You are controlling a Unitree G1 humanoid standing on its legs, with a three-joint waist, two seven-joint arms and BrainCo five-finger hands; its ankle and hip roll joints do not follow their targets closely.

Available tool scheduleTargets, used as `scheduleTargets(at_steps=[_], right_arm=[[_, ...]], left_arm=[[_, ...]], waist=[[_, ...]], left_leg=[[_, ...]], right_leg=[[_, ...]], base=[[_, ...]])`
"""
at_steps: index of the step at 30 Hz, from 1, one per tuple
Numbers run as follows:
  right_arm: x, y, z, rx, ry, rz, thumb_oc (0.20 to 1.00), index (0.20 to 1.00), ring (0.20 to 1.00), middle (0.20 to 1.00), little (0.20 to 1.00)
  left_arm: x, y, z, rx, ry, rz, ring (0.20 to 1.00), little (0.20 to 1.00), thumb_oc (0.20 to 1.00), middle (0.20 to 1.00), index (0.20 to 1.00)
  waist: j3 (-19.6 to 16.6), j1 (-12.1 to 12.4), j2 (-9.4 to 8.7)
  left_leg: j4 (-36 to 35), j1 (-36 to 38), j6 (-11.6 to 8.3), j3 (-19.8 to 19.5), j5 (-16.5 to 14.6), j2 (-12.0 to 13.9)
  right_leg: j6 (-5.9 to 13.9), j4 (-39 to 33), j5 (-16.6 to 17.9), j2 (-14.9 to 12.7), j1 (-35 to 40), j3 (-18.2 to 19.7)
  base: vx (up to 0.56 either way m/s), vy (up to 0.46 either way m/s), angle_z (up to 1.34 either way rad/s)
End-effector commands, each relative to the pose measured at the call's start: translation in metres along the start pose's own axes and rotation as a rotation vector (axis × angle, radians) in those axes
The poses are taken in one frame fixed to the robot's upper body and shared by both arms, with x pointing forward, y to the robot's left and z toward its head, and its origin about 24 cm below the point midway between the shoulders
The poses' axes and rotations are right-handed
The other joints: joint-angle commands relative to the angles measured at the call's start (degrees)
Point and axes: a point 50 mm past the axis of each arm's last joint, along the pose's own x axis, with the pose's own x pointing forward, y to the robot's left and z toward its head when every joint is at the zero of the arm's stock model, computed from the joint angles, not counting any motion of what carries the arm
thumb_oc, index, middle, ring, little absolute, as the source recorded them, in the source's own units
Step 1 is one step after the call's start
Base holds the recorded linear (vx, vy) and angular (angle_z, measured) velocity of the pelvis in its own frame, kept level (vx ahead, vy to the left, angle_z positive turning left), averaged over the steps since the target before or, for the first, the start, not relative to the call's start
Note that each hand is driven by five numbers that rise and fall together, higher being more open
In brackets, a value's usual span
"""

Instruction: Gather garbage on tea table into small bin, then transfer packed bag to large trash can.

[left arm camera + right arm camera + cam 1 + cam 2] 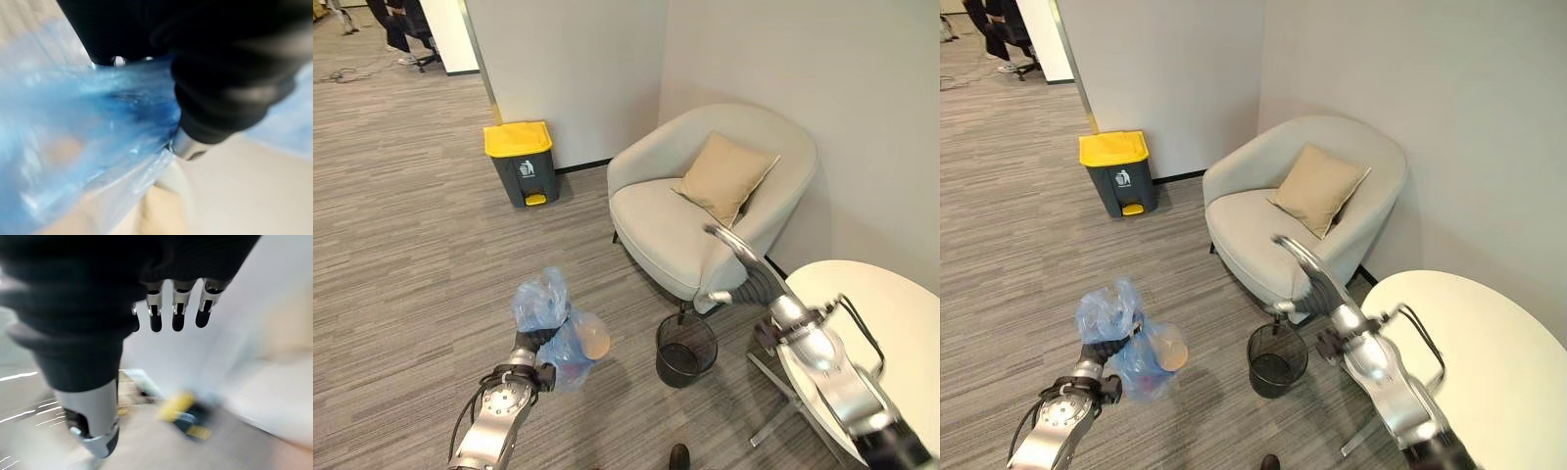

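Left hand [530,351] near, fingers curled round neck of blue bag [553,328], held above floor. Bag soft, light, slippery; grab bunched top. Right hand [177,308] loose, empty. Yellow-lid can [521,162] far left.

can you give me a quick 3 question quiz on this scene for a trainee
1. True or false: the left hand holds a blue bag above the floor.
2. What colour is the lid of the trash can by the wall? A) red B) yellow C) green
3. Fill in: the small mesh bin stands on the floor in front of the ____.

Key
1. True: its fingers are shut on the bag, which hangs clear of the carpet.
2. B: a yellow lid on a dark grey body.
3. Armchair, the one with the tan cushion; the white table is beside it. The right hand, fingers relaxed, carries nothing.
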Motion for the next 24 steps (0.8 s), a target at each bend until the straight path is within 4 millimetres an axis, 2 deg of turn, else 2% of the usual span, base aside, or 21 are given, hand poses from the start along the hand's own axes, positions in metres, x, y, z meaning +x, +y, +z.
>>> scheduleTargets(at_steps=[1, 2, 3, 4, 6, 10, 13, 14, 16, 17, 19, 20, 22, 24], right_arm=[[-0.002, -0.002, -0.017, 0.158, 0.061, -0.034, 1.000, 1.000, 1.000, 1.000, 1.000], [-0.010, 0.005, -0.037, 0.223, 0.157, -0.050, 1.000, 1.000, 1.000, 1.000, 1.000], [-0.015, 0.006, -0.046, 0.232, 0.201, -0.061, 1.000, 1.000, 1.000, 1.000, 1.000], [-0.015, 0.006, -0.046, 0.232, 0.201, -0.061, 1.000, 1.000, 1.000, 1.000, 1.000], [-0.026, 0.010, -0.065, 0.230, 0.297, -0.071, 1.000, 1.000, 1.000, 1.000, 1.000], [-0.029, 0.010, -0.076, 0.235, 0.349, -0.092, 1.000, 1.000, 1.000, 1.000, 1.000], [-0.024, 0.007, -0.076, 0.220, 0.342, -0.104, 1.000, 1.000, 1.000, 1.000, 1.000], [-0.019, 0.003, -0.076, 0.205, 0.339, -0.120, 1.000, 1.000, 1.000, 1.000, 1.000], [-0.018, 0.001, -0.077, 0.196, 0.343, -0.130, 1.000, 1.000, 1.000, 1.000, 1.000], [-0.018, 0.001, -0.079, 0.181, 0.359, -0.131, 1.000, 1.000, 1.000, 1.000, 1.000], [-0.017, 0.003, -0.081, 0.175, 0.367, -0.131, 1.000, 1.000, 1.000, 1.000, 1.000], [-0.017, 0.004, -0.081, 0.175, 0.374, -0.128, 1.000, 1.000, 1.000, 1.000, 1.000], [-0.014, 0.006, -0.081, 0.173, 0.373, -0.123, 1.000, 1.000, 1.000, 1.000, 1.000], [-0.010, 0.010, -0.078, 0.173, 0.363, -0.112, 1.000, 1.000, 1.000, 1.000, 1.000]], left_arm=[[0.004, 0.026, 0.003, 0.037, -0.025, 0.009, 0.200, 0.200, 0.200, 0.200, 0.200], [-0.004, 0.032, -0.015, -0.001, 0.048, 0.046, 0.200, 0.200, 0.200, 0.200, 0.200], [-0.008, 0.036, -0.023, -0.016, 0.083, 0.067, 0.200, 0.200, 0.200, 0.200, 0.200], [-0.008, 0.036, -0.023, -0.016, 0.083, 0.067, 0.200, 0.200, 0.200, 0.200, 0.200], [-0.019, 0.042, -0.044, -0.032, 0.174, 0.109, 0.200, 0.200, 0.200, 0.200, 0.200], [-0.025, 0.046, -0.056, -0.055, 0.227, 0.155, 0.200, 0.200, 0.200, 0.200, 0.200], [-0.019, 0.045, -0.053, -0.063, 0.214, 0.160, 0.200, 0.200, 0.200, 0.200, 0.200], [-0.010, 0.042, -0.045, -0.060, 0.180, 0.152, 0.200, 0.200, 0.200, 0.200, 0.200], [-0.006, 0.041, -0.040, -0.058, 0.160, 0.148, 0.200, 0.200, 0.200, 0.200, 0.200], [0.000, 0.036, -0.035, -0.060, 0.139, 0.129, 0.200, 0.200, 0.200, 0.200, 0.200], [0.005, 0.032, -0.030, -0.054, 0.122, 0.112, 0.200, 0.200, 0.200, 0.200, 0.200], [0.006, 0.031, -0.029, -0.050, 0.116, 0.107, 0.200, 0.200, 0.200, 0.200, 0.200], [0.008, 0.030, -0.027, -0.040, 0.108, 0.095, 0.200, 0.200, 0.200, 0.200, 0.200], [0.009, 0.029, -0.025, -0.026, 0.104, 0.089, 0.200, 0.200, 0.200, 0.200, 0.200]], waist=[[-0.05, -0.38, -0.51], [0.32, -0.33, -0.31], [0.58, -0.25, -0.22], [0.58, -0.26, -0.22], [1.13, 0.13, -0.06], [2.95, 1.07, -0.09], [4.91, 1.83, -0.32], [6.69, 2.46, -0.65], [6.99, 2.43, -0.60], [7.14, 2.39, -0.52], [7.37, 2.07, -0.38], [7.24, 1.97, -0.22], [7.62, 1.89, -0.28], [7.96, 2.21, -0.52]], left_leg=[[1.69, -1.24, -0.94, -2.51, -4.39, 0.51], [2.02, -1.39, -1.05, -2.68, -4.43, 0.58], [2.24, -1.59, -1.13, -2.91, -4.43, 0.60], [2.25, -1.60, -1.13, -2.92, -4.44, 0.60], [2.80, -2.14, -1.34, -3.47, -4.34, 0.73], [5.10, -4.48, -1.80, -4.85, -4.22, 1.14], [8.22, -8.01, -2.31, -5.71, -4.13, 1.15], [11.23, -11.75, -3.19, -5.22, -3.63, 1.14], [12.52, -13.30, -3.37, -4.14, -3.72, 1.46], [13.83, -14.18, -3.04, 0.69, -3.85, 3.20], [14.52, -13.98, -2.59, 5.57, -4.62, 4.85], [14.83, -13.41, -2.92, 6.31, -6.11, 5.38], [15.34, -13.59, -2.79, 7.71, -6.47, 6.01], [15.34, -13.75, -2.50, 7.18, -7.02, 5.71]], right_leg=[[4.72, 5.26, -11.89, -1.93, 2.84, 0.56], [4.54, 5.34, -12.07, -1.86, 2.77, 0.37], [4.47, 5.40, -12.19, -1.81, 2.76, 0.23], [4.47, 5.40, -12.20, -1.81, 2.76, 0.22], [4.12, 5.52, -12.72, -1.63, 2.80, -0.19], [3.43, 5.72, -13.15, -1.27, 2.09, -0.70], [3.20, 5.79, -12.96, -1.67, 1.02, -2.16], [3.04, 5.94, -12.73, -2.55, -0.14, -4.13], [3.00, 5.96, -12.65, -3.02, -0.76, -5.70], [3.11, 5.52, -12.38, -3.92, -1.04, -8.62], [3.29, 5.45, -12.11, -4.45, -1.08, -10.83], [3.68, 5.49, -12.94, -4.38, -0.54, -10.97], [3.79, 5.80, -12.88, -4.83, -0.49, -12.11], [4.12, 6.49, -12.88, -5.30, -0.48, -12.43]], base=[[0.01, -0.039, -0.04], [0.00, -0.043, 0.00], [0.00, -0.032, 0.00], [0.00, 0.000, 0.00], [-0.02, -0.047, 0.12], [-0.05, -0.066, 0.25], [-0.15, -0.059, 0.35], [-0.21, -0.038, 0.57], [-0.12, -0.008, 0.69], [-0.03, 0.019, 0.69], [0.03, 0.034, 0.96], [0.08, 0.057, 1.05], [0.07, 0.086, 0.49], [0.06, 0.156, 0.25]])
